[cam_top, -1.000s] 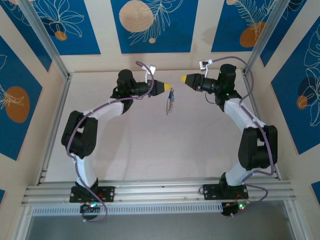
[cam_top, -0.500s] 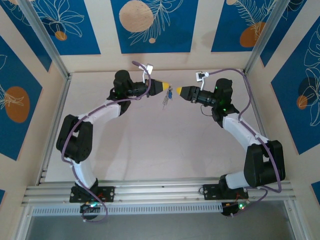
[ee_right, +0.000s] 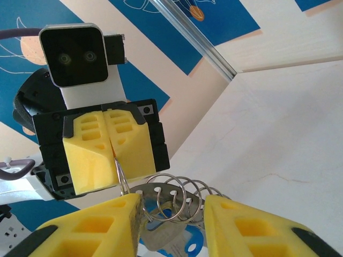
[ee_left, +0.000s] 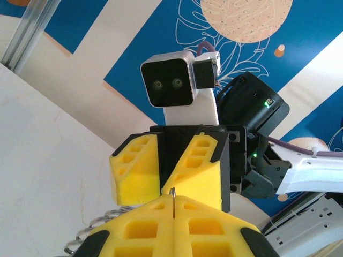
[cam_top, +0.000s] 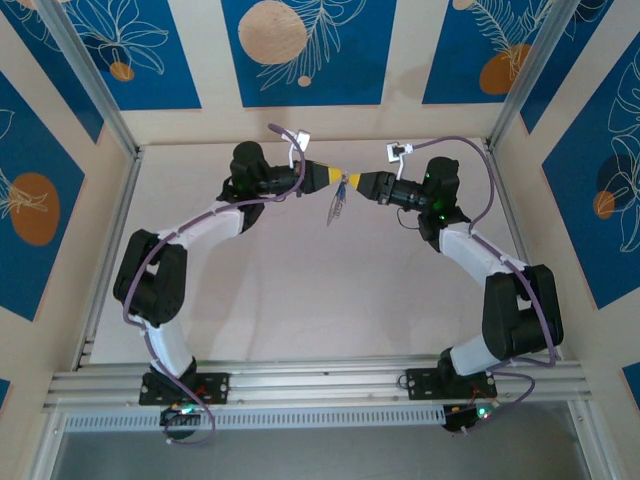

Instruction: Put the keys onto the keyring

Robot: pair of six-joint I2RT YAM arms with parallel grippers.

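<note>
Keyring (ee_right: 172,194) — in mid-air between the arms, pinched in closed left gripper (ee_right: 111,152) | right gripper (ee_right: 172,206) part-open, straddling its loops | keys (ee_right: 161,242) hang beneath — threading unclear, likely unfinished

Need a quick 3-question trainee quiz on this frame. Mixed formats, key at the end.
1. Multiple choice: what is pinched in the left pincer?
A) a thin wire of the keyring
B) a purple cable
C) nothing
2. True or false: the right pincer is clamped shut with nothing between its fingers.
3. Short answer: what colour is the head of the key hanging below the rings?

Key:
1. A.
2. False: its fingers stand apart, with the keyring's rings between them.
3. Blue.
</note>
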